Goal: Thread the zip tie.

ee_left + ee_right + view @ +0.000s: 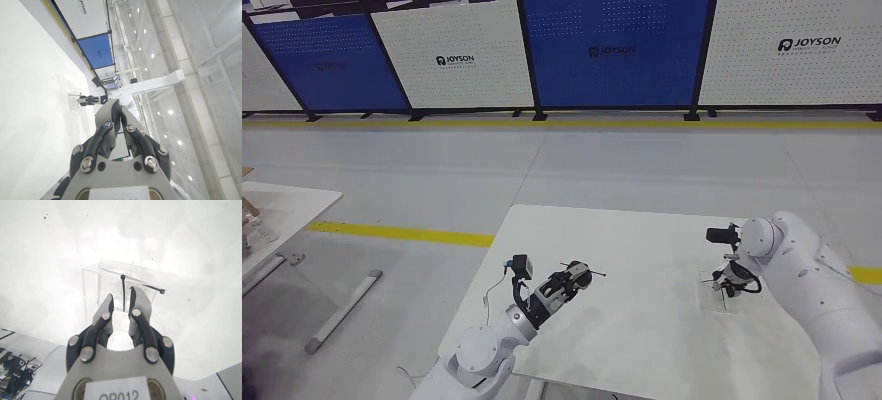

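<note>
- Jaws of the right claw [121,291] stand parted at the centre of the right wrist view, with the tips over a clear box [90,291].
- One black tie, the upright zip tie [123,294], hangs head-up into the box. Its strap runs down between the two parted fingers, and whether either pad touches it cannot be told.
- Across the box's top edge lies a second zip tie [149,286], slanting from the upper middle toward the right of that frame, with its head past the rim. The two ties cross near the upright one's head.
- In the lower middle of the left wrist view, the left claw [117,103] has its fingers pressed together at the tips.
- In the top view a thin dark line sticks out beside the left claw's tips, too fine to identify.
- Also in the top view, the left claw sits at lower centre over the white table [642,340]. The right claw and box are at right of centre, well apart from it.
</note>
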Tool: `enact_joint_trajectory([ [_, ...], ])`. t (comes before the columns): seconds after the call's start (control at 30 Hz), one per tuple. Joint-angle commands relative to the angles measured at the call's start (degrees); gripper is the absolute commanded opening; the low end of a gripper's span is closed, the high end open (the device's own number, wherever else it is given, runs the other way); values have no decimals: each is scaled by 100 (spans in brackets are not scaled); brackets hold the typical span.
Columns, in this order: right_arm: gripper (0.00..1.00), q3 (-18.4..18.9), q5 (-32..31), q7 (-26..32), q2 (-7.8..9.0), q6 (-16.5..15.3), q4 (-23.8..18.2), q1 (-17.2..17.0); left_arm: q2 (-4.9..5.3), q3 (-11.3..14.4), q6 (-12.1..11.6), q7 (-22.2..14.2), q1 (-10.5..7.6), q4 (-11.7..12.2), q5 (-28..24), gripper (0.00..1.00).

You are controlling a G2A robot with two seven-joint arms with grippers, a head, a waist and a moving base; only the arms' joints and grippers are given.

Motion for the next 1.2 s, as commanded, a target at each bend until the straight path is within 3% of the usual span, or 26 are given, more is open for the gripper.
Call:
enact_joint_trajectory([
  [0.0,22,-29,-35,-13,-38,35,41,9,0,0,0,0,0,0,0,0],
  [0.93,18,-204,-354,-204,-499,271,772,190,0,0,0,0,0,0,0,0],
  [1.17,11,-206,-402,-191,-570,268,907,227,0,0,0,0,0,0,0,0],
])
